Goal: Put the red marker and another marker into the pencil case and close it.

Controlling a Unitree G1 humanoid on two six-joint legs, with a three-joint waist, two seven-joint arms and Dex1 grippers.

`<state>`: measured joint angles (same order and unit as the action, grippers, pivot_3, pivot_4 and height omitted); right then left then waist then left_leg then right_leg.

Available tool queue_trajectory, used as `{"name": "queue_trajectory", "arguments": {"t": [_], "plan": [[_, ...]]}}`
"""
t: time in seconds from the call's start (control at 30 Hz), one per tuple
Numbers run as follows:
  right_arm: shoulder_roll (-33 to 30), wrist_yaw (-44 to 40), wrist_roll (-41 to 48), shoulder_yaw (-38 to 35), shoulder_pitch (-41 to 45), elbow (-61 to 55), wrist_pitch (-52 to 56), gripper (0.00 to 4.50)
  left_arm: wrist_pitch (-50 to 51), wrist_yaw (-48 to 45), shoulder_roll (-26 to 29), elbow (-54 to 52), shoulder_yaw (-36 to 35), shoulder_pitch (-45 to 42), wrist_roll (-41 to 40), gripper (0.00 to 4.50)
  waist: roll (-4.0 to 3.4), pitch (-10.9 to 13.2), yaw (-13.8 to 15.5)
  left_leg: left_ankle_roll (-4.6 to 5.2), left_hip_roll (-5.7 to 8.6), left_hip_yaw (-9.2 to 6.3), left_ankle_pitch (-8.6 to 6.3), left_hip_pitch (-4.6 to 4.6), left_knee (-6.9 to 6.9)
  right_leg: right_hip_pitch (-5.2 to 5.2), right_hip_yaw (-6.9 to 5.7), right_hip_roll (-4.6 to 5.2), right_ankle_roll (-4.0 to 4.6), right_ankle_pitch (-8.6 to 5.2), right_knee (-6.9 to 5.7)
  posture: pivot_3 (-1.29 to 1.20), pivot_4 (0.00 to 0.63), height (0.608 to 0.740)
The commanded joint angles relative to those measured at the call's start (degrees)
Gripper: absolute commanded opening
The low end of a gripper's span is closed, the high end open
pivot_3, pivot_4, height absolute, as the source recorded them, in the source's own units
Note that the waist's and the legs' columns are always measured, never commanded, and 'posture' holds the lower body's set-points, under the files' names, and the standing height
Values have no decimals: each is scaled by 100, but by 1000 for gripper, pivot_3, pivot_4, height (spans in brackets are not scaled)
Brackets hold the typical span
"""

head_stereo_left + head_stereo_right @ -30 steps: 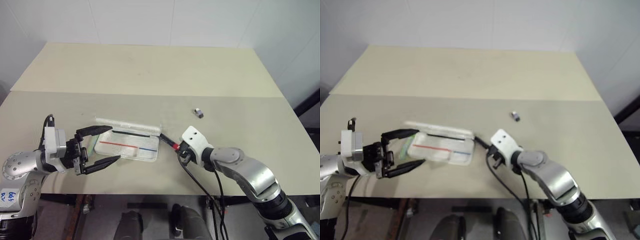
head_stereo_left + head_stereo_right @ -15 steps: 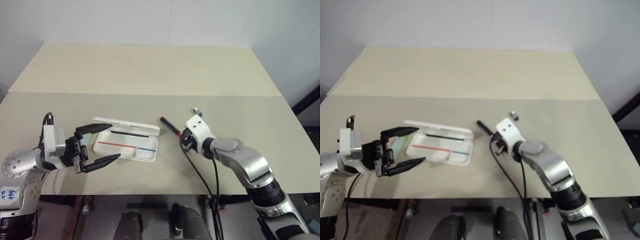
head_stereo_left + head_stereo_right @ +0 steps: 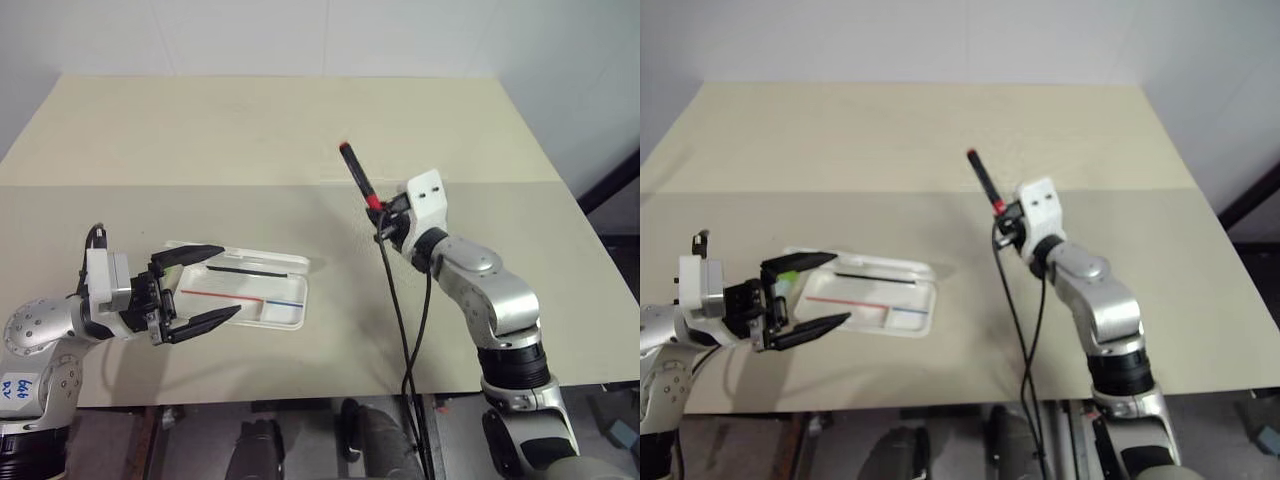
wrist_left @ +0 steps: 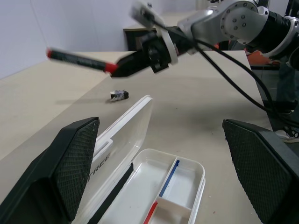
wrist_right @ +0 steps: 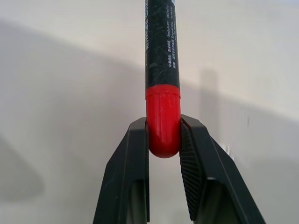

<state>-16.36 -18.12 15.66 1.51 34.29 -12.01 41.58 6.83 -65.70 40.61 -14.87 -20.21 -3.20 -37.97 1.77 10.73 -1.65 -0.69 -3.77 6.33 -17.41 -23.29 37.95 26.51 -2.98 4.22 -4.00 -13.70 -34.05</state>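
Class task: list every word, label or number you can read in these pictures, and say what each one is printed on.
"FREE", perhaps the end of a longer word: dark lettering on the pencil case lid.
Fine white print on the red marker barrel: too small to read.
Blue handwriting on a white sticker: illegible.

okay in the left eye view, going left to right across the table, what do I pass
left gripper → pencil case, lid open → red marker → right gripper with its jaws shut on the marker's red end.

Pencil case [image 3: 262, 297] on table [image 3: 250, 150], left of marker [image 3: 358, 176].
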Motion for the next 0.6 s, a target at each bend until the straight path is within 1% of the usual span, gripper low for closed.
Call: {"name": "queue_trajectory", "arguments": {"t": [0.03,0.17,0.37,0.5,0.6], "plan": [[-8,-295,290,-182,251,-336,-194,536,-107,24,-8,-95,-164,32,-92,4500,0,0,-5,0,0,1,0,1,1,0,1,0,-1,0,-2,0,150,740],[-173,-792,616,-137,503,-480,-88,536,-181,13,3,-33,-305,102,-95,4500,-1,1,-5,-2,-1,0,2,5,2,1,1,-1,0,0,-12,0,150,740],[-497,-1477,1526,-353,1067,-702,484,536,-334,-153,6,131,-628,241,-213,4500,-2,1,-1,-2,-2,0,2,8,11,1,2,-1,2,-1,-26,0,150,740],[-1084,-2364,2324,-355,1192,-964,977,536,-455,-283,23,366,-837,284,-255,4500,-2,1,18,-3,-2,-1,2,9,14,0,1,0,4,-2,-30,0,150,740],[-1518,-2813,2696,-307,1139,-1111,1229,536,-525,-377,35,500,-955,290,-279,4500,-1,1,13,-2,1,-1,2,9,15,0,0,4,4,-2,-30,0,150,740]]}}
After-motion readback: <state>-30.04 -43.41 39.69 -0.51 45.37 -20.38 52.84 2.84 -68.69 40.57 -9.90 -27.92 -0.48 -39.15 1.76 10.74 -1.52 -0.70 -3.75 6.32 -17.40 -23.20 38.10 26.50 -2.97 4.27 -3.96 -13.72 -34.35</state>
